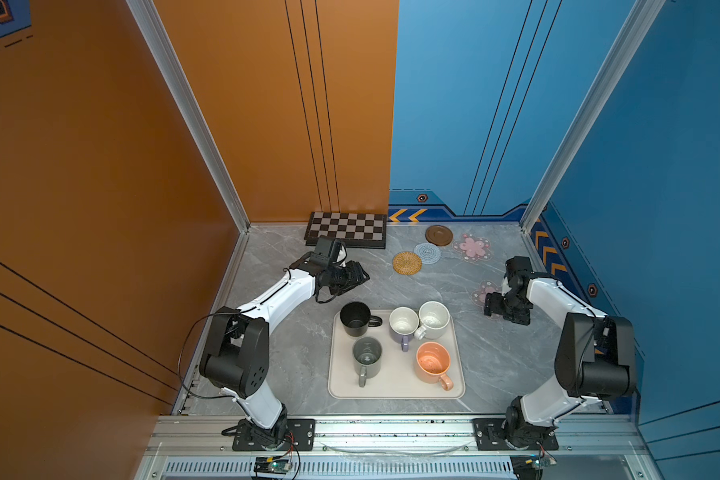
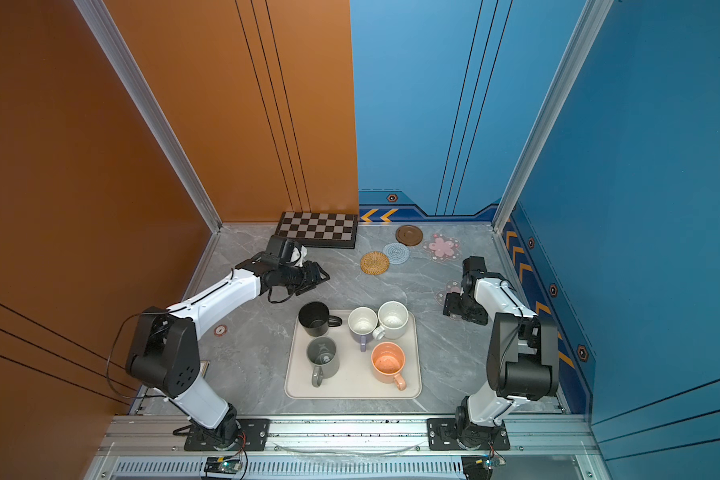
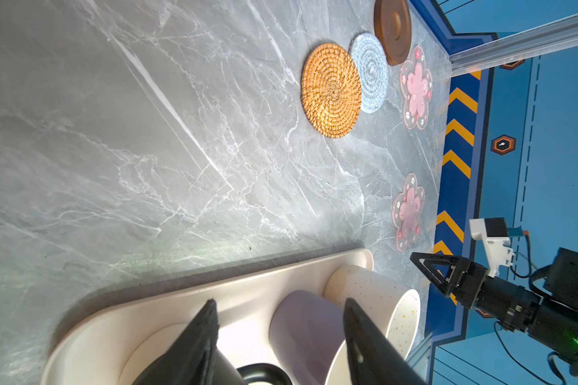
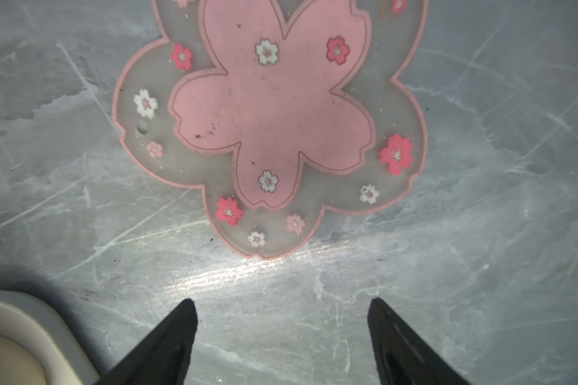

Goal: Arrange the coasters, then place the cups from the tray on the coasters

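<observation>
Near flower coaster [image 4: 271, 116]: flat on the counter [image 1: 296, 340], right of the tray [image 1: 395, 392], apart from the other four coasters.
Far group: far flower coaster [image 1: 472, 247], wooden disc coaster [image 1: 438, 235], blue crochet coaster [image 1: 427, 253] and rattan coaster [image 1: 407, 262] crowd the back of the counter. The three round ones touch or overlap at their edges, and I cannot tell which.
Cups: all five stand on the tray: black cup [image 1: 355, 318], lavender cup [image 1: 404, 324], speckled cream cup [image 1: 434, 319], grey cup [image 1: 366, 356] and peach cup [image 1: 433, 362]. The lavender and speckled ones touch.
Right end effector [image 4: 283, 300]: jaws spread wide and empty, low over bare counter just beside the near flower coaster's edge.
Left end effector [image 3: 280, 301]: jaws moderately apart and empty, above the counter behind the tray, near the black cup.
Beyond: chequered board [image 1: 346, 235] against the back wall.
Step, judged: coaster arranging unfinished; no cup placed.
Risk, slip: the thin coaster lies flush on smooth stone, so fingers may skate over it or shove it toward the tray.
Risk, crowding: if the round coasters stay bunched, cups set on them could knock handles.
Risk, tipping: lifting either touching cup may drag its neighbour.
</observation>
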`<action>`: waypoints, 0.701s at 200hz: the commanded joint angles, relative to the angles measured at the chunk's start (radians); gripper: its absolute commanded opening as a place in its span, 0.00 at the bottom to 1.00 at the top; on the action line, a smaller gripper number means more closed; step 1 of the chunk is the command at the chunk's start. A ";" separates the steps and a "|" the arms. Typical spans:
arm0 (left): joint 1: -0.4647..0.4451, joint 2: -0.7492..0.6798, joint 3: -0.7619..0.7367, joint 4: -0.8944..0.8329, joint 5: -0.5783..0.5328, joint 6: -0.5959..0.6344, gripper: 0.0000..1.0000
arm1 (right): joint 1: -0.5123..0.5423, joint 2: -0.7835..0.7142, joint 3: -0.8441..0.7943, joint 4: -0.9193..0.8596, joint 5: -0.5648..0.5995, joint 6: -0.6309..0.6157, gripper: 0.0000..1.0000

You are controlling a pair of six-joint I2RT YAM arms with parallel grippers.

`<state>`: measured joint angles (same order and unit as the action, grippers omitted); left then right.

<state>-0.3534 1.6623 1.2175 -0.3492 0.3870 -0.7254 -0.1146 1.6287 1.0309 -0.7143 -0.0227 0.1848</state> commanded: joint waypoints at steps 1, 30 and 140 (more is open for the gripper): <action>0.008 -0.022 -0.025 0.047 0.041 -0.010 0.61 | -0.017 0.055 0.015 -0.014 0.030 0.007 0.85; 0.008 -0.012 -0.032 0.061 0.042 -0.019 0.61 | -0.042 0.086 0.009 -0.004 0.050 -0.006 0.88; 0.013 0.031 -0.006 0.063 0.055 -0.027 0.61 | -0.086 0.172 0.068 0.013 -0.018 -0.092 0.93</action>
<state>-0.3473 1.6764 1.1976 -0.2955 0.4210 -0.7464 -0.1970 1.7531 1.0721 -0.7261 -0.0151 0.1291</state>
